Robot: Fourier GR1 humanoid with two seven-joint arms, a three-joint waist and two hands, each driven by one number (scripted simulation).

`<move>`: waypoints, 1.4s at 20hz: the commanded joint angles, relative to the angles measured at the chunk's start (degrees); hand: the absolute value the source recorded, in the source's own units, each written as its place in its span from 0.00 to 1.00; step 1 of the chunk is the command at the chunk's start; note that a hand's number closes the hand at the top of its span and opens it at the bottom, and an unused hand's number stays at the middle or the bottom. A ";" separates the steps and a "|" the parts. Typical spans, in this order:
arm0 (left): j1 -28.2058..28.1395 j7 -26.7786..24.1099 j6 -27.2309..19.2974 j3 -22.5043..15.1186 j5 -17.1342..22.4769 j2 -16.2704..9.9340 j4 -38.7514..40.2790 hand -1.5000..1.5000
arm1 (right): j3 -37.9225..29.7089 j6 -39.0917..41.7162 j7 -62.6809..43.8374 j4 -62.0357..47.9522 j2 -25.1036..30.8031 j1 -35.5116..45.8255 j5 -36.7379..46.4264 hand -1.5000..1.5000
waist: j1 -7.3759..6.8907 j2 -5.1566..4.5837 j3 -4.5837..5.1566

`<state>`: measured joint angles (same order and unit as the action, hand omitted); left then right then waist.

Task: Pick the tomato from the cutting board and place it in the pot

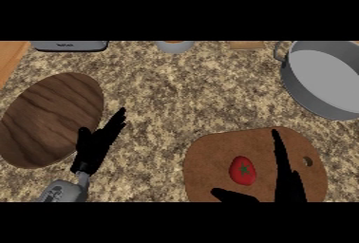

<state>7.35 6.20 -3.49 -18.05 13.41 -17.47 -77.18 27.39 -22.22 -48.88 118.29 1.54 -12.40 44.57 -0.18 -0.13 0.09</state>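
A red tomato (243,170) with a green stem lies on the brown cutting board (210,156) at the lower right. My right hand (286,175) hovers over the board with straight fingers just right of the tomato and its thumb below it, open and not touching. The grey pot (308,97) stands at the upper right, beyond the board. At the lower left my left hand (97,144) rests open, fingers pointing up, beside a dark wooden oval board.
A dark wooden oval board (49,118) lies at the left. Along the far edge stand a grey appliance (69,45), a small grey cup (174,46) and a tan object (247,45). Speckled counter (196,90) spreads between them.
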 commanded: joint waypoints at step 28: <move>-6.11 0.96 5.17 5.65 -7.58 4.50 -4.96 0.50 | -13.07 -0.43 41.87 -18.58 2.00 -7.16 -36.33 0.00 | 0.20 0.18 -0.13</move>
<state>3.47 7.60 2.32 -11.63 7.77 -14.02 -80.30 18.12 -24.57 -13.43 104.12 3.40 -20.63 15.32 0.11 0.06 -0.04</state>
